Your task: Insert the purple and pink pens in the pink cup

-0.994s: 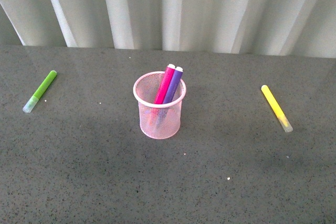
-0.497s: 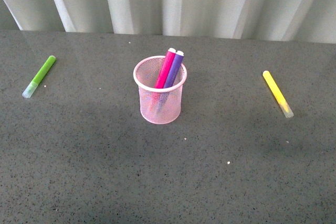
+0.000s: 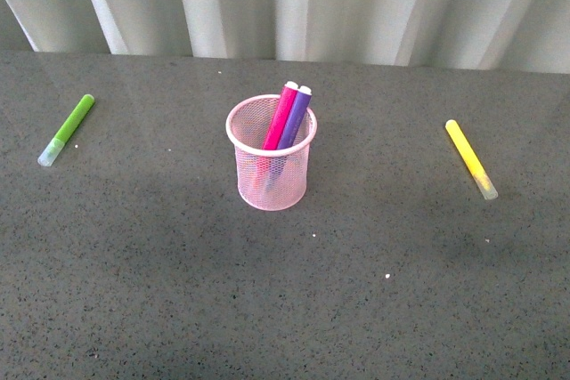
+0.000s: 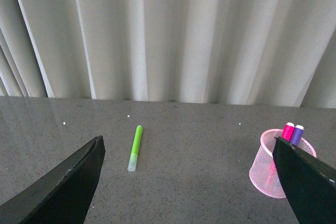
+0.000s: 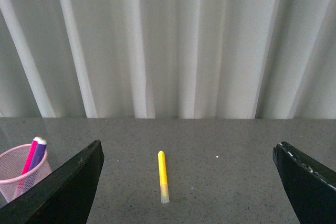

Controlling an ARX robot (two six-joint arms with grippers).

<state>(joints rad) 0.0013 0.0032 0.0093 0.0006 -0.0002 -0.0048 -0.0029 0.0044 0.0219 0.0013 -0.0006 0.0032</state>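
Observation:
The pink mesh cup (image 3: 272, 171) stands upright mid-table. The pink pen (image 3: 280, 117) and the purple pen (image 3: 295, 118) stand side by side inside it, leaning back right, tops above the rim. The cup also shows in the left wrist view (image 4: 269, 166) with the pink pen (image 4: 288, 130) and the purple pen (image 4: 297, 134), and in the right wrist view (image 5: 21, 176). Neither arm shows in the front view. My left gripper (image 4: 189, 174) is open and empty, held back above the table between the green marker and the cup. My right gripper (image 5: 189, 174) is open and empty, back from the yellow marker.
A lime-green marker (image 3: 67, 129) lies at the far left, also in the left wrist view (image 4: 135, 147). A yellow marker (image 3: 470, 158) lies at the right, also in the right wrist view (image 5: 163, 176). A pleated white curtain (image 3: 285, 2) runs along the table's far edge.
Between one second and half a second ago the front view shifted, so everything sits a little higher in the picture. Since then nothing has moved. The pens stay in the cup.

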